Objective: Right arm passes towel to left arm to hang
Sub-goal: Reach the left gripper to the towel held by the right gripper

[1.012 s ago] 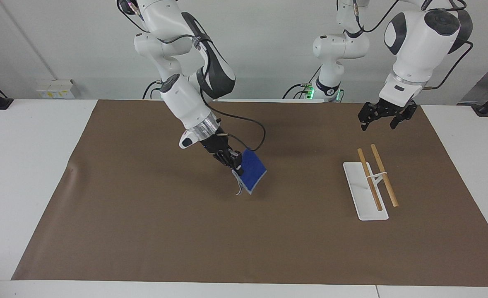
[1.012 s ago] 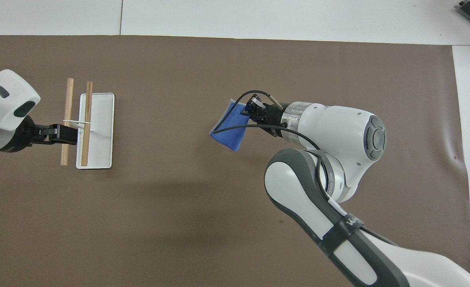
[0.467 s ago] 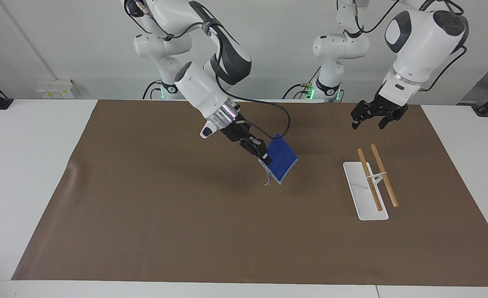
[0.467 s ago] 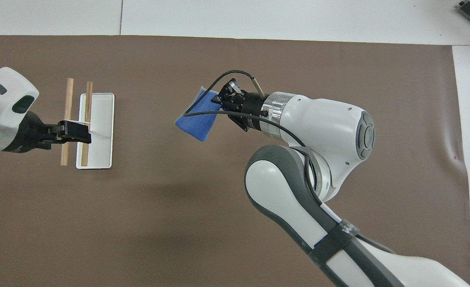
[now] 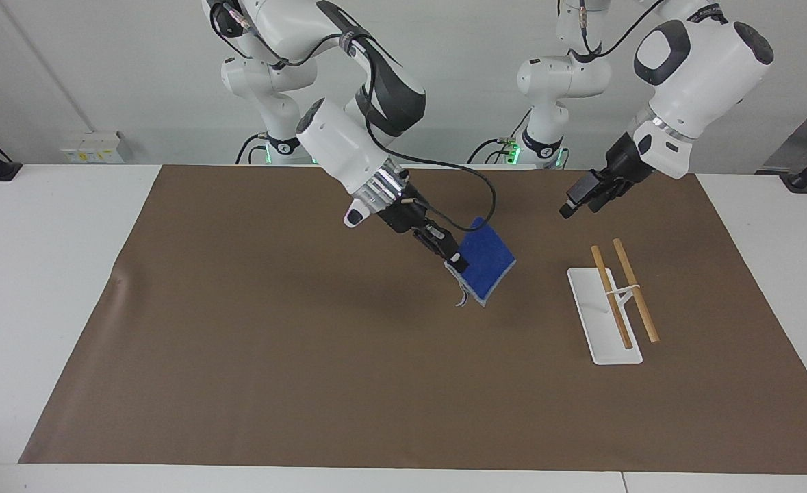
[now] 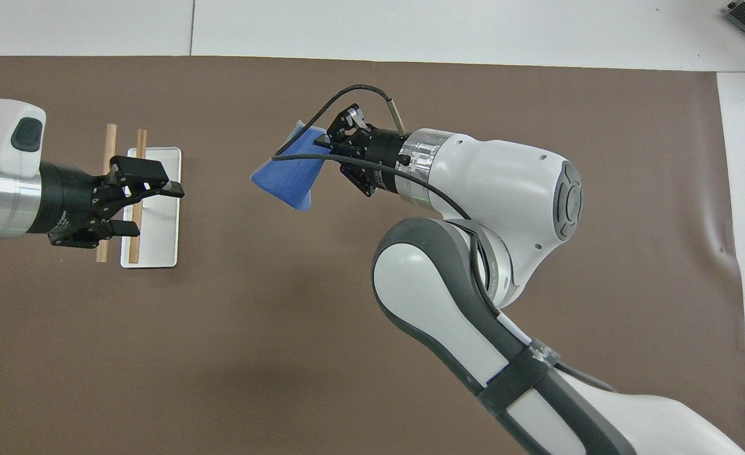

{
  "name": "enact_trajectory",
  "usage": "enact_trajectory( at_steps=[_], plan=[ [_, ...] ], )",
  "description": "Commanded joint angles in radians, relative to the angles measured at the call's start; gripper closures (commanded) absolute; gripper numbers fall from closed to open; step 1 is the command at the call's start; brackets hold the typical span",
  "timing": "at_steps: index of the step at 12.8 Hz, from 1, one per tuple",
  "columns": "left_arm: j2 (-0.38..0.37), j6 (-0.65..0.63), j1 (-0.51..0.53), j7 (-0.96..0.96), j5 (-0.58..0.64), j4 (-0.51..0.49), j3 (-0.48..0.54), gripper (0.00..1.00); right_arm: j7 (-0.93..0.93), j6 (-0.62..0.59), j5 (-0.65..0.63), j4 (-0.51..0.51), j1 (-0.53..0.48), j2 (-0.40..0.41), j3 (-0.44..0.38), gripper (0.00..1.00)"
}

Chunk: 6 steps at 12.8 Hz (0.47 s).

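In the facing view, the right hand (image 5: pixel 455 261) is clenched on one edge of the blue towel (image 5: pixel 488 266), which hangs raised over the middle of the bench (image 5: pixel 61 226), over the brown mat (image 5: pixel 252 356), with most of the cloth drooping free below and beside the fingers. The left hand (image 5: pixel 575 203) is up in the air over the mat near the robots' edge of the bench, above the white towel rack (image 5: pixel 603 316) with its two wooden rails, and well apart from the towel; here I cannot tell how its fingers stand. As I judge it, the risk lies in the handover: the grip is on an edge only, so the towel could sag, swing or slip, and the left hand might close on loose cloth or on the right hand's fingers instead of a clean free edge. In the overhead view, the towel (image 6: pixel 287 174) sticks out from the right hand (image 6: pixel 333 151) toward the left arm's end of the bench, its free corner pointing at the left hand (image 6: pixel 173 199), whose fingers are spread apart and grasp nothing, over the towel rack (image 6: pixel 157 208). A clear gap separates the two. If the left hand comes in low, it could knock the rack's rails.
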Motion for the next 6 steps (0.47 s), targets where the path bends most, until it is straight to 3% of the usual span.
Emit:
enact_trajectory(
  at_steps=[1,6],
  plan=[
    [-0.069,0.148,-0.037,-0.152,-0.098,-0.13,-0.009,0.0,0.028,0.007,0.015,0.022,0.008,0.016,0.004,1.0],
    [-0.056,0.429,-0.163,-0.387,-0.262,-0.233,-0.009,0.0,0.033,-0.012,0.024,0.012,0.019,0.018,0.004,1.0]
  ],
)
